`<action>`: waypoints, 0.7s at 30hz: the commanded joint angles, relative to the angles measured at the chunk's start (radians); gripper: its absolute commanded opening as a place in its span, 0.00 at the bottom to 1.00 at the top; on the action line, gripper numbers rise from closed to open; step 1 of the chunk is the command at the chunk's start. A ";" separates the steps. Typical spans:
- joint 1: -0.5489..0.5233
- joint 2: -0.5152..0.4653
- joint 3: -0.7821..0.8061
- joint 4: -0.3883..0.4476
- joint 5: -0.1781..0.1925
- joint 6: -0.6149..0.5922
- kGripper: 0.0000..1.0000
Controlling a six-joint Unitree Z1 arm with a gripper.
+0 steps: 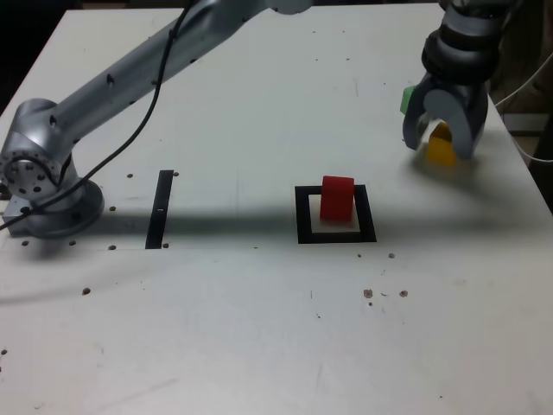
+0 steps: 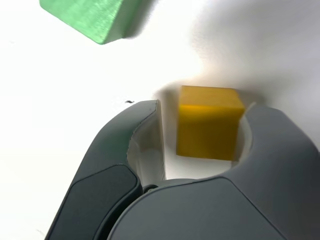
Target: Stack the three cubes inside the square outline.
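Bright light whitens the glossy white scuffed bench [image 1: 199,328], dotted with small brown specks; a thin white cable [image 1: 524,156] curves beside the exterior view's right edge.

1. One red cube [image 1: 337,199], one yellow cube [image 2: 207,130] and one green cube [image 2: 95,17] were seen.
2. One square outline [image 1: 304,216] was seen.
3. One black strip [image 1: 160,210] was seen.
4. One arm [image 1: 138,85] was shown.

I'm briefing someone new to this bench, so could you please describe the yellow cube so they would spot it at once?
On the white table, look toward the exterior view's upper right, under the gripper. The yellow cube sits between its open jaws; the green cube lies outside them.
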 commanded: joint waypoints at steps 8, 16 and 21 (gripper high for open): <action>-0.010 -0.002 -0.005 0.004 -0.012 -0.015 0.19; -0.031 -0.061 0.026 0.001 -0.004 -0.067 0.18; -0.051 -0.177 0.127 -0.015 -0.020 -0.128 0.18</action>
